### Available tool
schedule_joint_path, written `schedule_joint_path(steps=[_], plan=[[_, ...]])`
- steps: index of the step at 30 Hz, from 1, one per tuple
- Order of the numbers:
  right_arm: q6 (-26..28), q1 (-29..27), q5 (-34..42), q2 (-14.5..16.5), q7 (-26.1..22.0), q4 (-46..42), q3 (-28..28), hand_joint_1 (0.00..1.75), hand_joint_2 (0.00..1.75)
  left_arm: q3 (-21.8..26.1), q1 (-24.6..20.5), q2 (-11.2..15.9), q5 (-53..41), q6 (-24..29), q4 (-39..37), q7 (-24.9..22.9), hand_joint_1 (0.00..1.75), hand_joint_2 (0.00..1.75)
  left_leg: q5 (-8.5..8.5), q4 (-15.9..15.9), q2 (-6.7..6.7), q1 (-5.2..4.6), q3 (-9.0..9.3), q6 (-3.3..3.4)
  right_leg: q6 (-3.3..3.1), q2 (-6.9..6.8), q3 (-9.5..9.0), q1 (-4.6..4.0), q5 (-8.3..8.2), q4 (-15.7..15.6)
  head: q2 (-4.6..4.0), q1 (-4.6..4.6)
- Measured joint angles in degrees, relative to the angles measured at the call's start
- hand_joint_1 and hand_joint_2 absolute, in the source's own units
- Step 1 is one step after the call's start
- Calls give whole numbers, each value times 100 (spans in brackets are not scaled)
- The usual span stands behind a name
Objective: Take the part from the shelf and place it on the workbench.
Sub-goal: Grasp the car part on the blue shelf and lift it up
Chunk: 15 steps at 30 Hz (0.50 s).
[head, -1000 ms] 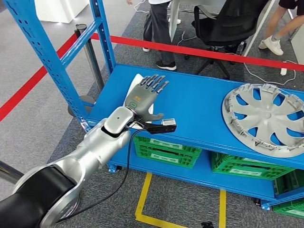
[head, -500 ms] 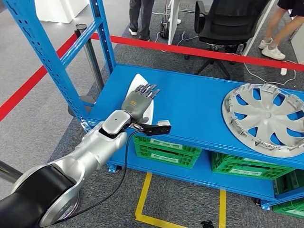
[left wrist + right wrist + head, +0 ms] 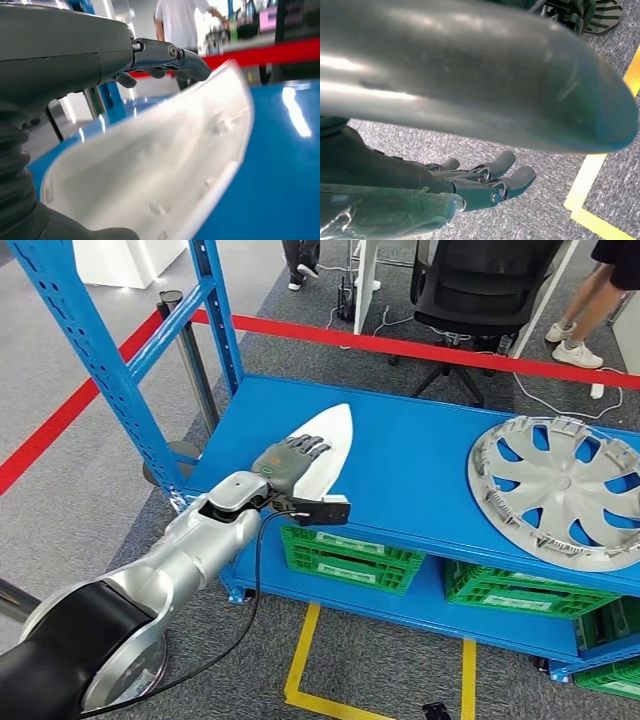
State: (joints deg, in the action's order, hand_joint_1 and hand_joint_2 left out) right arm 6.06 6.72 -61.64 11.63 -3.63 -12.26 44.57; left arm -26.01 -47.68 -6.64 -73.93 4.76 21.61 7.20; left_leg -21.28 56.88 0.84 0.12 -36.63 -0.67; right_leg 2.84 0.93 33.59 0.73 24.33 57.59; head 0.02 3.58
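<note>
My left robot hand (image 3: 293, 462) gripped the white, pointed, curved plastic part (image 3: 327, 445), tilted up off the blue metal shelf (image 3: 423, 465).

Light: bright, even indoor light is falling from overhead.
Glare: white streaks are shining on the blue shelf (image 3: 286, 165) in the left wrist view.
Blur: the white part (image 3: 151, 170) is looking soft and smeared up close.
Focus: the right hand (image 3: 478, 185) is showing sharply, while the thick thumb above it is blurring.
Head view: staying crisp, with soft shadows.

Silver left arm (image 3: 204, 540), black cable, grey left hand (image 3: 290, 462) with green marking, dark fingers (image 3: 177, 55).
</note>
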Motion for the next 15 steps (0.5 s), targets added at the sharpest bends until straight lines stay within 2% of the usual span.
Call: schedule_joint_path(steps=[4, 15], plan=[[-31, 20, -15, 0, 0, 0, 0, 0, 0, 101, -85, 74, 72, -455, -83, 59, 0, 175, 0, 0, 0, 0, 0, 0, 0, 0, 0, 0, 0, 0, 0, 0], [-49, 28, -37, 0, -4, 0, 0, 0, 0, 126, -162, 219, 16, -367, -131, -53, 0, 175, 0, 0, 0, 0, 0, 0, -1, 0, 0, 0, 1, 1, 0, 0]])
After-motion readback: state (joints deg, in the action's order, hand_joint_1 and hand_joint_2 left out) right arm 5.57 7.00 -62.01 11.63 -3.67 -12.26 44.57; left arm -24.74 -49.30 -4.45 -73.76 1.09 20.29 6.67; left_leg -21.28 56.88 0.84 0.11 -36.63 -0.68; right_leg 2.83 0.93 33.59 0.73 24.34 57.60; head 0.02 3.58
